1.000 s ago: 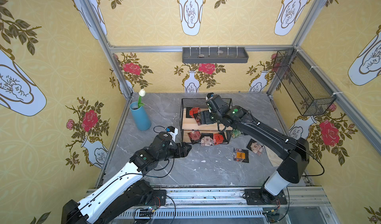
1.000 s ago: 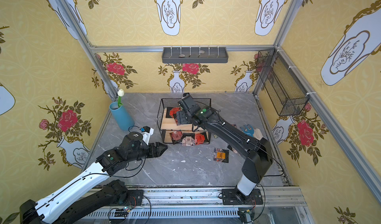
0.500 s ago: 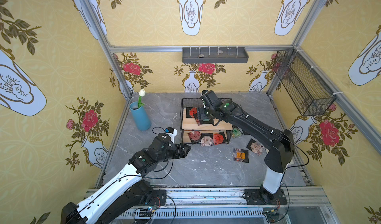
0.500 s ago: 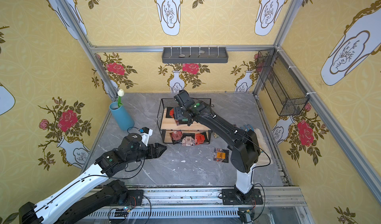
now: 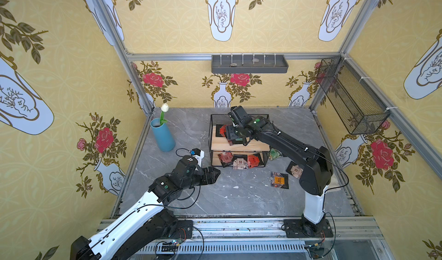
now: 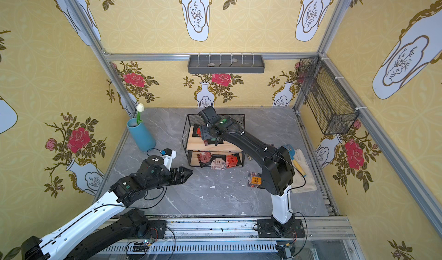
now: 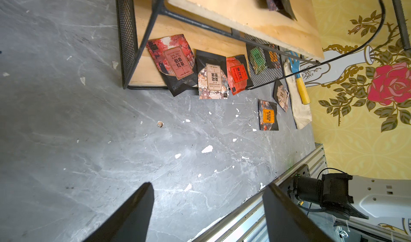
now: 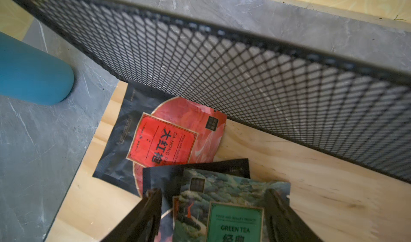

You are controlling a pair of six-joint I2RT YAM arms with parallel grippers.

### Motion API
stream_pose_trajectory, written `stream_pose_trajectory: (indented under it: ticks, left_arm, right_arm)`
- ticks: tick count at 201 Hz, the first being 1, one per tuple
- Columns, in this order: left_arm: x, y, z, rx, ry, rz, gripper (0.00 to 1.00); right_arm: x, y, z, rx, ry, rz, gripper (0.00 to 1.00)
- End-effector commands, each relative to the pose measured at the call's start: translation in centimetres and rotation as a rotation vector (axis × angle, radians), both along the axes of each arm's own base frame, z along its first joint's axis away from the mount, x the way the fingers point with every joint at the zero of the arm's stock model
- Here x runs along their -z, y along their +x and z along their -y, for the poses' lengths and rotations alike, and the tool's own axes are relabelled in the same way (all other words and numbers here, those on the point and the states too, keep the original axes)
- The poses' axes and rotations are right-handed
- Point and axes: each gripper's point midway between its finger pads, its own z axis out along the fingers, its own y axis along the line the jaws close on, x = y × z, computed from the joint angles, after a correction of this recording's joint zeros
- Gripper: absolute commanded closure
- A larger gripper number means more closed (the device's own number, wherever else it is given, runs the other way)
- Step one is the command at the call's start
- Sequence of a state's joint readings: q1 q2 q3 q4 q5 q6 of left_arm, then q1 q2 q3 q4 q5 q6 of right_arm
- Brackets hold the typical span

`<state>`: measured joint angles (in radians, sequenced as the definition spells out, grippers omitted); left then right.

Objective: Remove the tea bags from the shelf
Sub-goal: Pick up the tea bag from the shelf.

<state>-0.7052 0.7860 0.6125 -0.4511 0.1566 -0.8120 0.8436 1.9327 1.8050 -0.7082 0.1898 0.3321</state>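
On the grey marble tabletop (image 5: pixel 227 199), the black-mesh, wooden-board shelf (image 5: pixel 239 146) has the right hand (image 8: pixel 211 193) over its upper board, jaws wide apart astride the green-labelled flat square tea bag (image 8: pixel 235 209), not yet gripping.

Staged lab booth: aluminium frame (image 5: pixel 167 56), vase-print wallpaper panels (image 5: pixel 179 19), two robot arms (image 5: pixel 134 206) on a base rail (image 5: pixel 239 225).
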Motion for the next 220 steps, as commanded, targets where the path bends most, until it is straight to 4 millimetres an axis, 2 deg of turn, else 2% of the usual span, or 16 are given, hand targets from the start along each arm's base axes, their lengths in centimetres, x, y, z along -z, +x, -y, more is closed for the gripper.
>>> stream_pose_trajectory:
  ticks: [1,35,78,144,220]
  left_arm:
    - [0.1,0.2,-0.1,-0.002,0.001,0.009,0.14]
    - [0.2,0.1,-0.2,-0.005,0.002,0.008,0.14]
    - [0.4,0.1,-0.3,-0.009,0.001,0.005,0.14]
    - [0.5,0.1,-0.4,-0.011,-0.002,0.002,0.14]
    - [0.4,0.1,-0.4,-0.014,-0.006,0.001,0.14]
  right_arm:
    - [0.3,0.0,-0.2,-0.001,-0.009,-0.004,0.24]
    - [0.9,-0.1,-0.1,0.003,-0.021,-0.013,0.25]
    - [1.4,-0.2,0.0,0.005,-0.02,-0.023,0.35]
    - [0.4,-0.1,0.2,0.008,0.001,-0.008,0.46]
    - [-0.4,-0.3,0.2,-0.01,0.026,0.002,0.7]
